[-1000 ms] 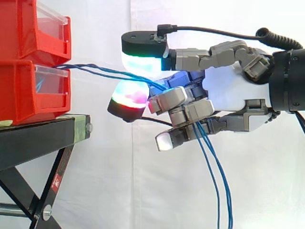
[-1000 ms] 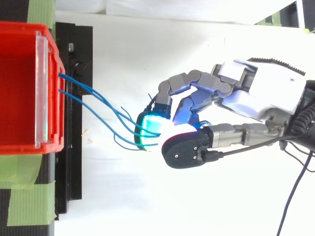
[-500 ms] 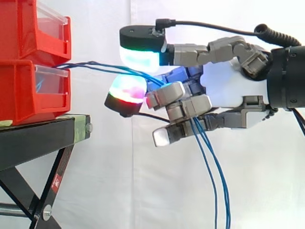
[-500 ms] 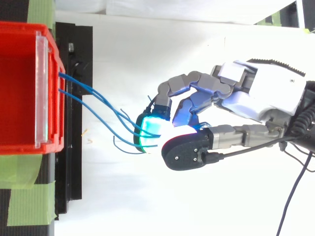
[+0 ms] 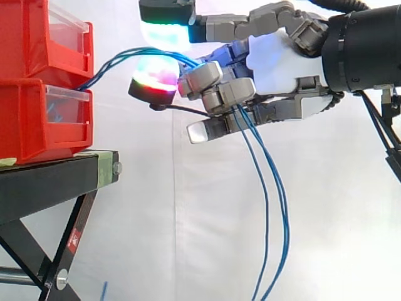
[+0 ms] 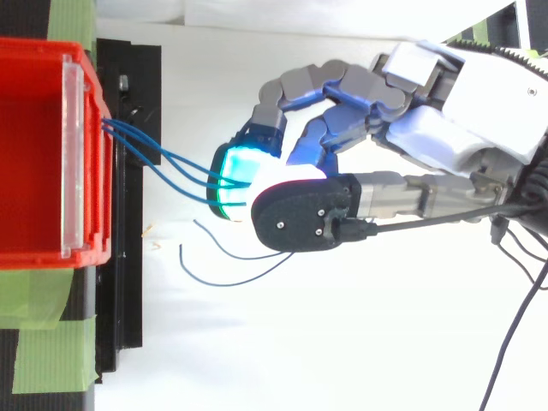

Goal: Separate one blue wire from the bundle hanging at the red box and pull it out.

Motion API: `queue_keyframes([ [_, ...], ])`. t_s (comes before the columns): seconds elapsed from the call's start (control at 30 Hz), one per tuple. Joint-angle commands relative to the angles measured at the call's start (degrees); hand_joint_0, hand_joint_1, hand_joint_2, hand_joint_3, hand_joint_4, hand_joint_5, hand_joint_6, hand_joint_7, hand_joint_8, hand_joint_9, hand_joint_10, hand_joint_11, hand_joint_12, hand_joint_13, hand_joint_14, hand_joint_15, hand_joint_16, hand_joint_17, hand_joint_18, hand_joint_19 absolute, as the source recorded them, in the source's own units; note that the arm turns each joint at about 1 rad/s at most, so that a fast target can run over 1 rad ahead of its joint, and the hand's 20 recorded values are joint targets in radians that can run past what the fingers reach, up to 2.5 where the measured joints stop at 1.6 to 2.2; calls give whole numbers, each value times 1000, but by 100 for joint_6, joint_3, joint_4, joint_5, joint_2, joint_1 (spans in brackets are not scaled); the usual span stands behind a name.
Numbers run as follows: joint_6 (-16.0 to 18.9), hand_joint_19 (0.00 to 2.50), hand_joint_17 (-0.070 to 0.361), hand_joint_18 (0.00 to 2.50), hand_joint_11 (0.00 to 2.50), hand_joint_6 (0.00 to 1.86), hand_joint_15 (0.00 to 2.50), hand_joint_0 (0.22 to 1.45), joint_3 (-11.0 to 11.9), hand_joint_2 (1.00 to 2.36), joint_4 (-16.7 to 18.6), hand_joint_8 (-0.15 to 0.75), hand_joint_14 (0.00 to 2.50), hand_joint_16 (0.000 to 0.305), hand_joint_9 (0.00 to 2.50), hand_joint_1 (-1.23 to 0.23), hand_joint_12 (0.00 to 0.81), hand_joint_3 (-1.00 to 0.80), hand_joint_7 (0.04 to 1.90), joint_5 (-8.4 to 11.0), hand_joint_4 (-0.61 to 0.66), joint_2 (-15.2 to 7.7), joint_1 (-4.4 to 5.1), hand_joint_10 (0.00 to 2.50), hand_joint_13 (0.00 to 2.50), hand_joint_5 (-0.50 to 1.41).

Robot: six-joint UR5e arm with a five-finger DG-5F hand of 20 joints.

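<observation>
the hand (image 5: pixel 279 59) is curled round several blue wires (image 6: pixel 175 167), pinching them together. they arc from the lower red bin (image 5: pixel 31 128) to the hand, tails dangling. thin, limp, probably slick: take one near the bin.

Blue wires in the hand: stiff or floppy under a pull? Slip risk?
Probably floppy: the blue wires hang in slack curves below the hand. Likely light, being thin strands that arch freely from the red bin. They could slip, since only curled fingers pinch their thin, smooth-looking jackets.
</observation>
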Motion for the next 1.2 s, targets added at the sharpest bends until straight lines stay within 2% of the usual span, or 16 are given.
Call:
queue_keyframes([
  [0.0, -62, 912, 85, 786, 1558, 832, 1543, 616, 16, 1016, -33, 329, 1129, 38, 869, -614, 338, -318, 1028, 20, 260, 2, -11, 806, 941, -213],
  [0.13, -71, 912, 85, 787, 1560, 834, 1551, 630, 16, 1017, -42, 332, 1110, 38, 867, -659, 341, -293, 1024, 20, 255, 2, -11, 812, 940, -213],
  [0.3, -80, 866, 85, 770, 1586, 842, 1546, 682, 25, 1021, -33, 335, 1080, 38, 836, -813, 345, -249, 1020, 20, 245, 2, -11, 814, 928, -219],
  [0.43, -80, 835, 83, 753, 1586, 848, 1578, 707, 16, 1023, -42, 332, 1036, 37, 803, -847, 341, -222, 1019, 20, 243, 2, -11, 818, 919, -222],
  [0.67, -98, 799, 81, 650, 1561, 860, 1530, 781, 16, 1025, -51, 326, 1110, 36, 679, -898, 331, -197, 1029, 20, 237, -6, -11, 865, 821, -242],
  [0.87, -98, 726, 81, 541, 1608, 843, 1559, 804, 16, 1019, -51, 315, 1020, 36, 551, -954, 332, -283, 1060, 20, 221, 2, -11, 742, 717, -261],
  [0.93, -106, 719, 81, 541, 1558, 848, 1496, 798, 16, 1014, -33, 313, 1092, 36, 514, -962, 334, -341, 1039, 20, 222, -6, -11, 814, 690, -263],
  [1.07, -106, 689, 82, 561, 1572, 839, 1527, 763, 25, 1000, -33, 313, 1013, 36, 491, -963, 330, -500, 1041, 20, 219, 2, -11, 768, 695, -267],
  [1.17, -106, 704, 81, 559, 1551, 837, 1524, 732, 16, 1000, -33, 317, 1011, 36, 494, -956, 329, -500, 1028, 20, 226, -6, -11, 773, 695, -267],
])
